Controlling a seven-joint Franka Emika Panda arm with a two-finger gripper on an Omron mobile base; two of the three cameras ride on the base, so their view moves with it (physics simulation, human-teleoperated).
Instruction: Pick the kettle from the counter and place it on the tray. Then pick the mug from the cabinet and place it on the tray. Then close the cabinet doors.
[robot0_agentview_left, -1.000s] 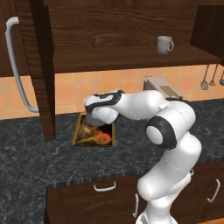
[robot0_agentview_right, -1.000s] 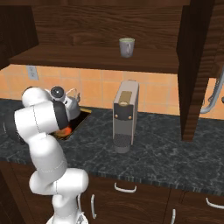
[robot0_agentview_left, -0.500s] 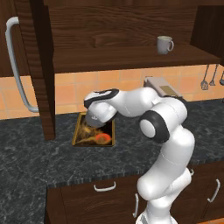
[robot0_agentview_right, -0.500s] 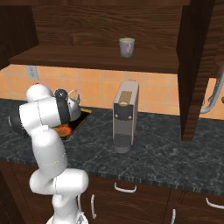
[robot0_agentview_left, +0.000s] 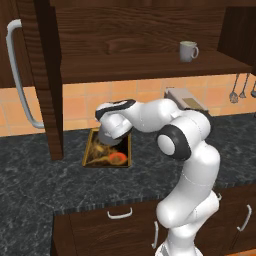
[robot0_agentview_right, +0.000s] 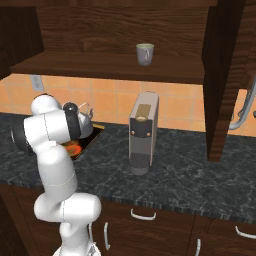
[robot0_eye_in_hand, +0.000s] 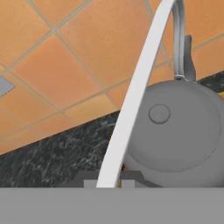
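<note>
Claw: the claw (robot0_eye_in_hand: 109, 180) is closing on the kettle's (robot0_eye_in_hand: 175, 131) thin arched wire handle (robot0_eye_in_hand: 140, 83), the two finger tips sitting tight on either side of the wire in the hand view.
Kettle: it is under the claw, at the tray; whether it is touching the tray's inside cannot be told. In the right base view its lid knob and handle are peeking out beside the arm's wrist (robot0_agentview_right: 82, 112).
Tray: it is lying on the table (robot0_agentview_left: 30, 175) near the back edge, close to the orange tiled wall (robot0_agentview_left: 75, 102), with its gold-yellow rim and orange-patterned inside showing.
Mug: the mug (robot0_agentview_left: 188, 51) is standing upright on the cabinet's inner shelf (robot0_agentview_left: 150, 67), toward the shelf's right end, handle pointing right in the left base view.
Cabinet doors: the left door (robot0_agentview_left: 47, 75) is standing open with its bar handle (robot0_agentview_left: 20, 75) facing out; the right door (robot0_agentview_right: 222, 75) is standing open too.
Coffee machine: the coffee machine (robot0_agentview_right: 142, 130) is standing on the table, well apart from the tray, to its right.
</note>
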